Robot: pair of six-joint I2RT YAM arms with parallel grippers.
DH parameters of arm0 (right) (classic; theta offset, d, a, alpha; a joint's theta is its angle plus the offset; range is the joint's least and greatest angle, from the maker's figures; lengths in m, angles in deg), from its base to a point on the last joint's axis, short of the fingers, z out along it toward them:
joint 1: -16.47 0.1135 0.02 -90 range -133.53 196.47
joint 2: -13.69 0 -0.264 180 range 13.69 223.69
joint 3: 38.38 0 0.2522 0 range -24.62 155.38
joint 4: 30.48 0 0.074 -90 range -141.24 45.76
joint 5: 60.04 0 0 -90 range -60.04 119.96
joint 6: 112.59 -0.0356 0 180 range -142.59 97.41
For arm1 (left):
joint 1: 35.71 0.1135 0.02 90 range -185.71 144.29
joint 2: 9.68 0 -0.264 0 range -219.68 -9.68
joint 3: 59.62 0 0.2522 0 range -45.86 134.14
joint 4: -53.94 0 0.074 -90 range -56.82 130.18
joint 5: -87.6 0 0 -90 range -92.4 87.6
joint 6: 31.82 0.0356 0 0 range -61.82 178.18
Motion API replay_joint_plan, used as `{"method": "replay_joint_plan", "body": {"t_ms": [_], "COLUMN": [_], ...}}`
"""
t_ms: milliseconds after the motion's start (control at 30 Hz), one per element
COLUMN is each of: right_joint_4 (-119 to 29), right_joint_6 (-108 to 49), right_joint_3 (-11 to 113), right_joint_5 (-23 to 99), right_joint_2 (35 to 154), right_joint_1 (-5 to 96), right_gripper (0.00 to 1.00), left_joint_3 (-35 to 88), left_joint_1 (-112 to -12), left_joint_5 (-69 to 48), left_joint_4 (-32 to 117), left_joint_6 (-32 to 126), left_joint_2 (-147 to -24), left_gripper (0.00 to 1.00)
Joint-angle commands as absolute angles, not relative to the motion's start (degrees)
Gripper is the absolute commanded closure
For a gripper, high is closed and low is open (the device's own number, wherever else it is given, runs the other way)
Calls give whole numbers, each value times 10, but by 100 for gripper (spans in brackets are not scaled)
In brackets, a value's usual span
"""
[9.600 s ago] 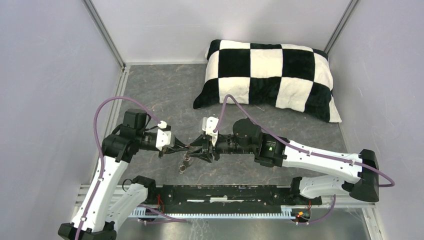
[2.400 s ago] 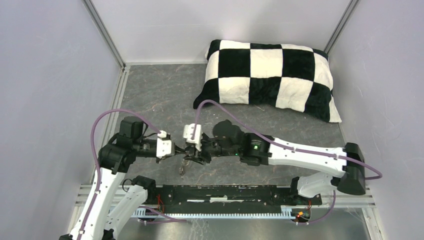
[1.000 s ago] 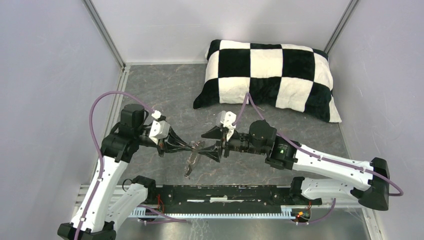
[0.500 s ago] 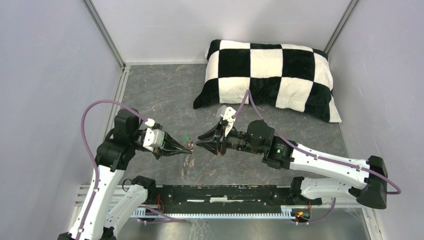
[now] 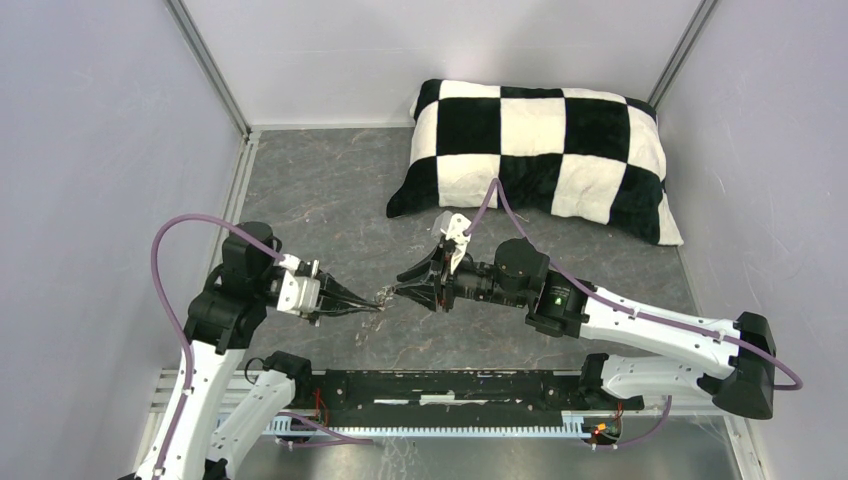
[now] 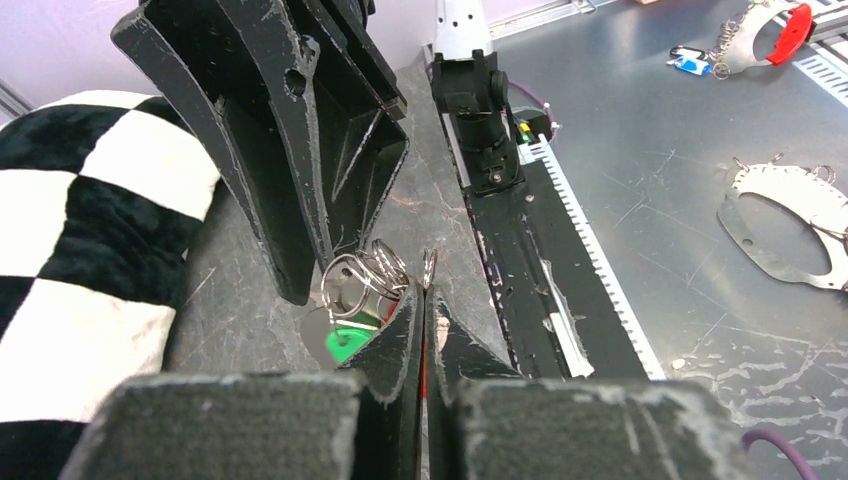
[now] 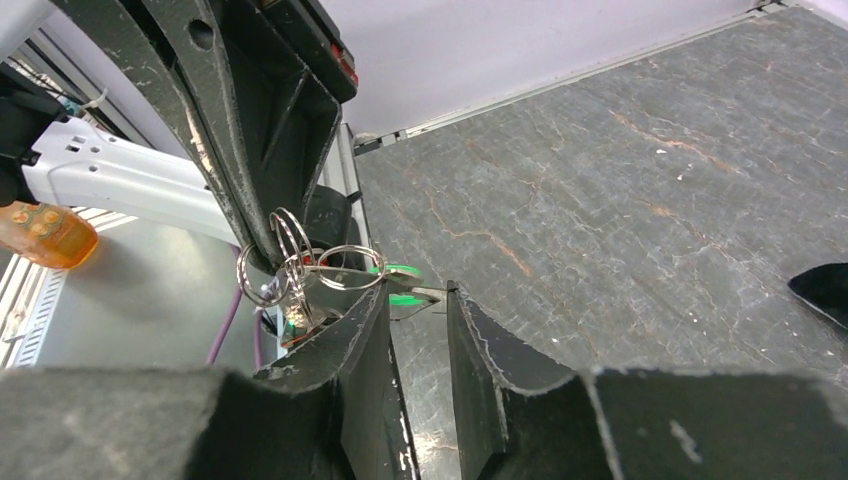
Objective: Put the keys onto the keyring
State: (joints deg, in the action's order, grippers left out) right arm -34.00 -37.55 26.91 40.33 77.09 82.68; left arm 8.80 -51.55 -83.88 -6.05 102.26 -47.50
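Holds the keyring [image 6: 365, 285] in the clenched jaws of the left gripper [image 5: 374, 306], above the near-left counter [image 5: 330, 190]. Shows the right gripper [image 5: 402, 290] just to its right, jaws parted and probably empty. Points the green key [image 7: 402, 284] rightward, long axis into that gap; right arm nearer.

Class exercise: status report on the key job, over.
Left fingers shut on ring bunch. Right fingers open beside green-tagged key. Pillow well clear, far side.
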Motion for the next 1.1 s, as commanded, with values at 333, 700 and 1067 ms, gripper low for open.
{"method": "replay_joint_plan", "body": {"t_ms": [333,700,1067], "right_joint_4": [-350,-471,-596], "right_joint_6": [-378,-370,-379], "right_joint_3": [303,267,137], "right_joint_5": [419,329,217], "right_joint_2": [755,682,707], "right_joint_1": [824,784,612], "right_gripper": [64,44,23], "left_joint_3": [147,141,100], "left_joint_1": [-516,-515,-512], "left_joint_5": [-927,-934,-880], "left_joint_4": [-51,-52,-53], "left_joint_6": [1099,1082,1062], "left_joint_2": [-496,-495,-529], "left_gripper": [98,98,98]}}
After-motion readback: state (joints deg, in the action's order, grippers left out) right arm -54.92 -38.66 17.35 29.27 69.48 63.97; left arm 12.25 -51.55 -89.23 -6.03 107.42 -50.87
